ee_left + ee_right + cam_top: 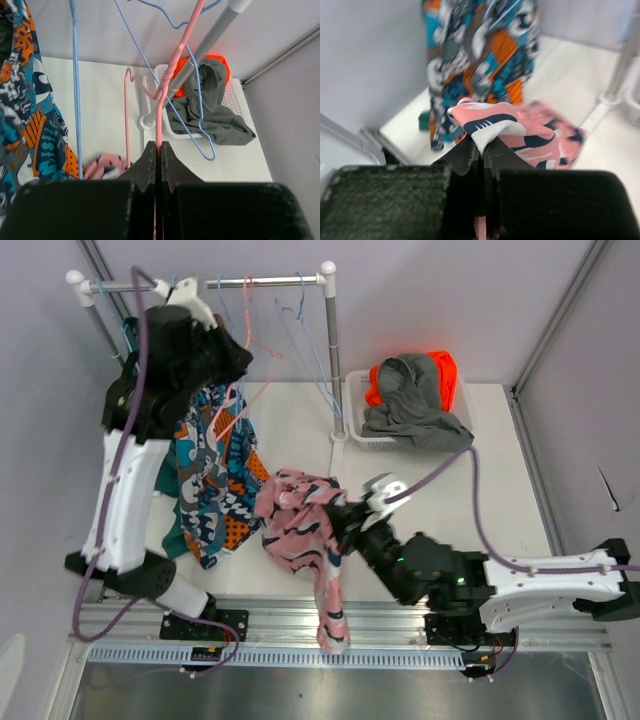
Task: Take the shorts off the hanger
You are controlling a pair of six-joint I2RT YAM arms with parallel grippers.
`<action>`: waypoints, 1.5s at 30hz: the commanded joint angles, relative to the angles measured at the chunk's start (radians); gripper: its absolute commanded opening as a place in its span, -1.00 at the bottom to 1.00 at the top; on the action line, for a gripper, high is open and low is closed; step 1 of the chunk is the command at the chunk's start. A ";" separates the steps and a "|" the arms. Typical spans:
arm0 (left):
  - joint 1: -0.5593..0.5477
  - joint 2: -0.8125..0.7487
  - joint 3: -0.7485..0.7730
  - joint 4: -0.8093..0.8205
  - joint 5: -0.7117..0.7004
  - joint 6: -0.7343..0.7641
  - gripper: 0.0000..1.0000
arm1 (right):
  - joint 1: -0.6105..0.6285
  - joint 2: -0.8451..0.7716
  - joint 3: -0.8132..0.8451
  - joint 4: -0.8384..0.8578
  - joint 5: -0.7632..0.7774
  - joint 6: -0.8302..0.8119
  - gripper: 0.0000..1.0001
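well above the middle of the tabletop (420, 500), your right claw (482, 147) is clamped shut on a fold of the pink shorts (300, 520). the bundle hangs just left of the claw, with its long axis running toward you and its tail hanging in the air. up at the rack, your left claw (159, 150) is pinched shut on the wire of the pink hanger (167, 85), which slants down from the rail (210, 283). from above, the pink shorts look clear of that hanger, though i can't be sure no hem is caught. the coming move likely turns on one relation: the basket (352, 390), holding the orange shorts (440, 370) and grey shorts (410, 405), lies beyond your right claw and a little to its right, and the right arm is plainly the nearer one. there's bare tabletop between them, but mind the rack post (332, 350), whose foot stands just beside the basket's left rim, and the blue hangers (300, 340) dangling near it. the blue-orange-white print shorts (215, 480) hang just left of the pink bundle, so lift up and right, or that trailing tail may snag.
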 commanded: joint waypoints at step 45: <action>0.066 0.217 -0.134 0.295 -0.034 0.006 -0.71 | -1.448 0.925 1.533 0.118 -0.859 0.219 -1.00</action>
